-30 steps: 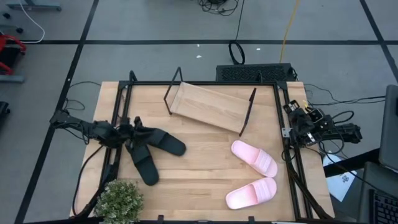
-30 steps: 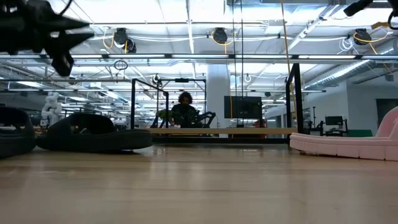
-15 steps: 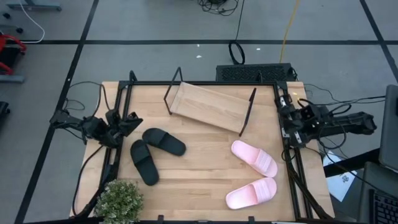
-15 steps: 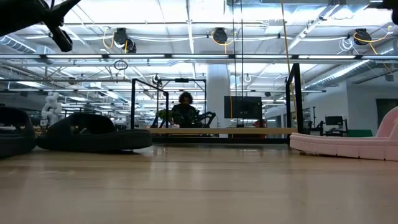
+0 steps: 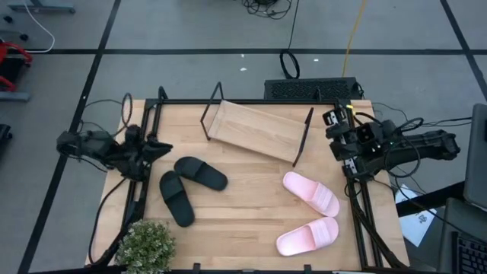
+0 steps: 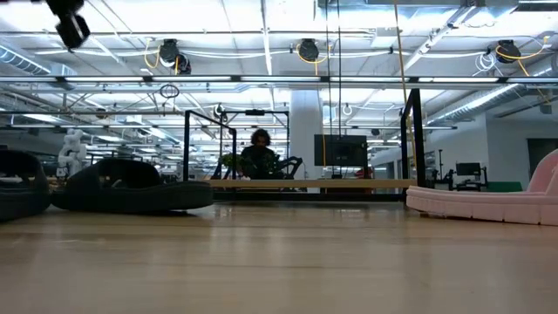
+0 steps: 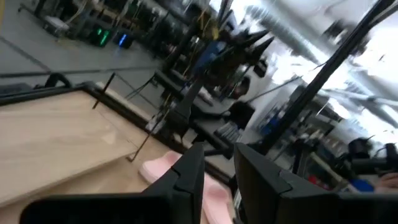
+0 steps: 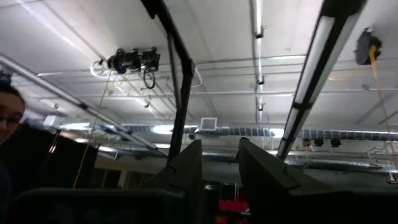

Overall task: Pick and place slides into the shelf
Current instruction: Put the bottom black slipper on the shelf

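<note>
In the high view two black slides (image 5: 200, 173) (image 5: 176, 199) lie sole-down, left of the table's middle. Two pink slides (image 5: 311, 192) (image 5: 307, 236) lie on the right. The shelf (image 5: 259, 131), a tilted wooden plank on black wire end frames, stands on the table near its far edge. My left gripper (image 5: 161, 148) hovers over the table's left edge, left of the black slides, with a narrow gap between its fingers. It shows at the top of the low view (image 6: 70, 26). My right gripper (image 5: 333, 126) hovers off the shelf's right end, also narrowly open. Both hold nothing.
A small potted plant (image 5: 144, 243) stands at the table's near-left corner. Black frame rails run along the left (image 5: 141, 190) and right (image 5: 358, 213) table edges. Bare wood lies between the black and pink pairs. A person (image 6: 259, 157) sits far behind the table.
My left gripper has drawn back from above the black slides toward the table's left edge and has risen. My right gripper has swung from beside the right rail toward the far edge and the shelf's right end. The slides and the shelf have stayed in place.
</note>
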You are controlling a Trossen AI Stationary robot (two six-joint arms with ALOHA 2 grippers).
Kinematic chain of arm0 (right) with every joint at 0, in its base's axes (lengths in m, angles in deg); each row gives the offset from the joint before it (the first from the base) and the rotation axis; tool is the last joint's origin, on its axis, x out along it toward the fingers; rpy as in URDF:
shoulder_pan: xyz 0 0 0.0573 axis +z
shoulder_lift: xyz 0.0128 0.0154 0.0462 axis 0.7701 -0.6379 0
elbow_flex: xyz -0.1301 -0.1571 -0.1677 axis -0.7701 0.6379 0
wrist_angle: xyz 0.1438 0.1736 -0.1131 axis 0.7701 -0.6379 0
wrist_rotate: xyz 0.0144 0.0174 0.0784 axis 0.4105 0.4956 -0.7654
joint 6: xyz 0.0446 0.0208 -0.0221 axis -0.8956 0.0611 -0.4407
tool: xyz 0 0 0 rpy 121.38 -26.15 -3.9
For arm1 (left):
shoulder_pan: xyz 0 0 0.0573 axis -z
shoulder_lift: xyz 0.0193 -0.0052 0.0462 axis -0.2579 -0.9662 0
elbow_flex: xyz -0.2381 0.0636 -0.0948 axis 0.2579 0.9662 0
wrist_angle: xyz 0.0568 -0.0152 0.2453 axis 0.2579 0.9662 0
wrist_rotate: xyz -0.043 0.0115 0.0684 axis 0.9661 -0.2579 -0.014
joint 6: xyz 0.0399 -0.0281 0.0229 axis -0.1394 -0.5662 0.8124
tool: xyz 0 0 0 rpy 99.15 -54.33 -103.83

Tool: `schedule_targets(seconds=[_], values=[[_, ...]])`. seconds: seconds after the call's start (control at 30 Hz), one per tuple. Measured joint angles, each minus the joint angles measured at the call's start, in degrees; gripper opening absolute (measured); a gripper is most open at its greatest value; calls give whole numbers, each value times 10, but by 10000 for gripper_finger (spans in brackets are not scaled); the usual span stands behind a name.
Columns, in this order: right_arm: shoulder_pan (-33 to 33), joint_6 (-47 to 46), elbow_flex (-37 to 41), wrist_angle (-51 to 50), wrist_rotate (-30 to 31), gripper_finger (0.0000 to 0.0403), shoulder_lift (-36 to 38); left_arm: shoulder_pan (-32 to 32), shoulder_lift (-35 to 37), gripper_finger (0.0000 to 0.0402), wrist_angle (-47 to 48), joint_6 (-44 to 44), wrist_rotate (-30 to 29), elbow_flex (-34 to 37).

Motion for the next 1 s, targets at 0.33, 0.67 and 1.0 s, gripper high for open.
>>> schedule_targets(seconds=[0.33, 0.67, 1.0], values=[[0, 47, -210, -259, -2, 96, -150, 0, -109, 86, 238, -40, 27, -198], [0, 166, -369, -479, 110, 96, -307, 0, -199, 86, 416, -185, 62, -204], [0, 253, -393, -523, 273, 96, -415, 0, -240, 86, 430, -224, 10, -204]])
